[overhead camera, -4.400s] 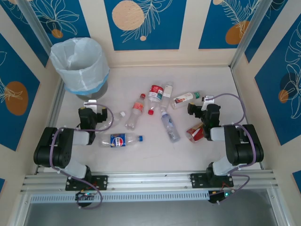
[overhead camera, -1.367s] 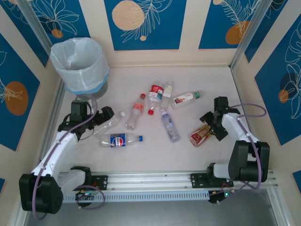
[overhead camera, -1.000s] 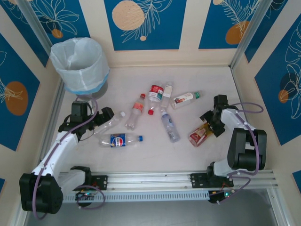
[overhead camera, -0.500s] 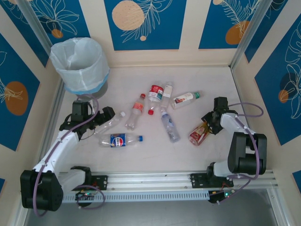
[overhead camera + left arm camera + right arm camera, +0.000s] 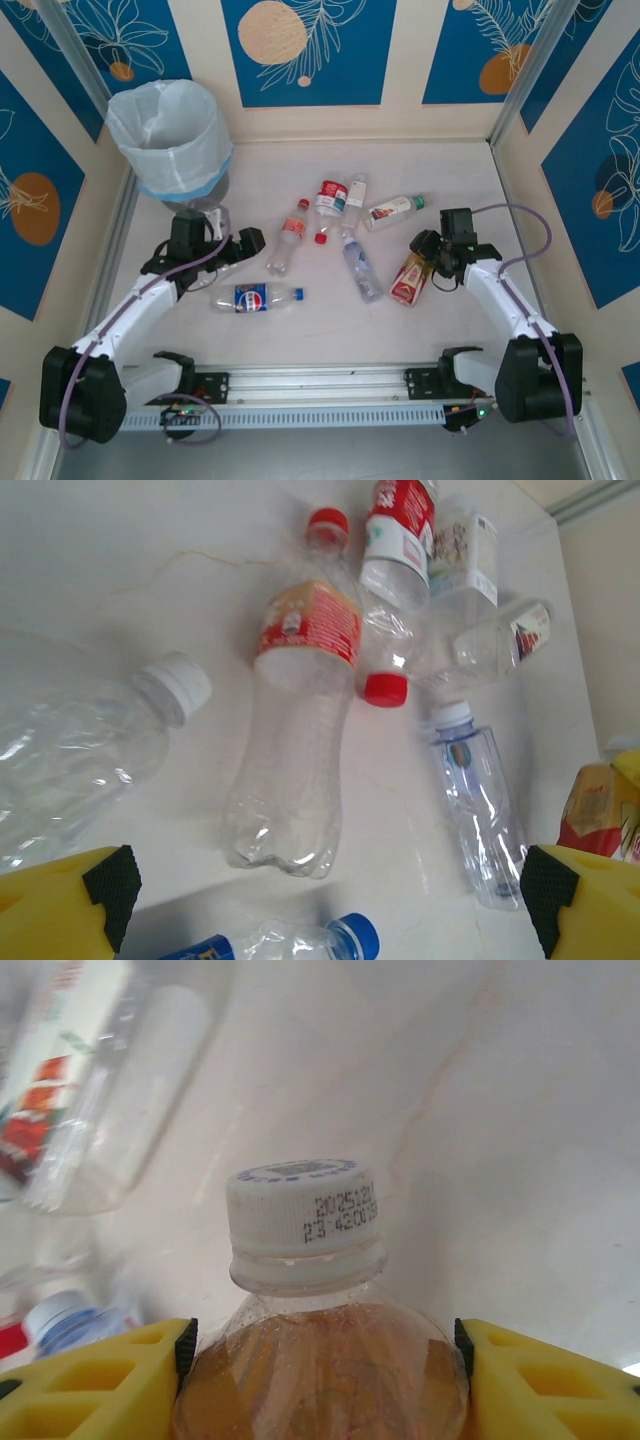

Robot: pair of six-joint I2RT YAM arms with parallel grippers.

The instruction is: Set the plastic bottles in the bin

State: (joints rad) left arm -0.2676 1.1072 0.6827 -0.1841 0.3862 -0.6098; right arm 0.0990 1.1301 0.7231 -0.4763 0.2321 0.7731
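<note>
Eight plastic bottles (image 5: 345, 262) on the white table (image 5: 470, 180), all lying down, most in a loose cluster mid-table. Bin (image 5: 170, 135) with a white bag liner stands at the far left corner, well apart from the cluster.

Right claw (image 5: 320, 1355) is clenched on the orange bottle (image 5: 409, 279). Its yellow fingers (image 5: 90, 1380) press both sides of the shoulder just below the white cap (image 5: 300, 1210). In the top view this bottle has a red label and sits right of the cluster, neck toward the claw. Cannot tell if it touches the table.

Left claw (image 5: 330, 882) is spread wide, grasping nothing. Its fingertips (image 5: 60, 905) sit at the two lower corners of the wrist view. Clear bottle (image 5: 80, 750) with a white cap lies just beside the left fingertip, cap toward the cluster. Ahead, between the fingertips, the red-label bottle (image 5: 295, 750) lies lengthwise, base toward the claw, red cap away. Second red-cap bottle (image 5: 395, 570) lies just beside it on the right, cap toward the claw. Pale-cap bottle (image 5: 480, 800) lies further right, near the right fingertip. Blue-cap bottle (image 5: 255, 298) with a blue Pepsi label lies on the near side of the claw, apart from the cluster. White-label bottle (image 5: 393, 210) with a green cap lies at the cluster's right end, near the right claw.
</note>
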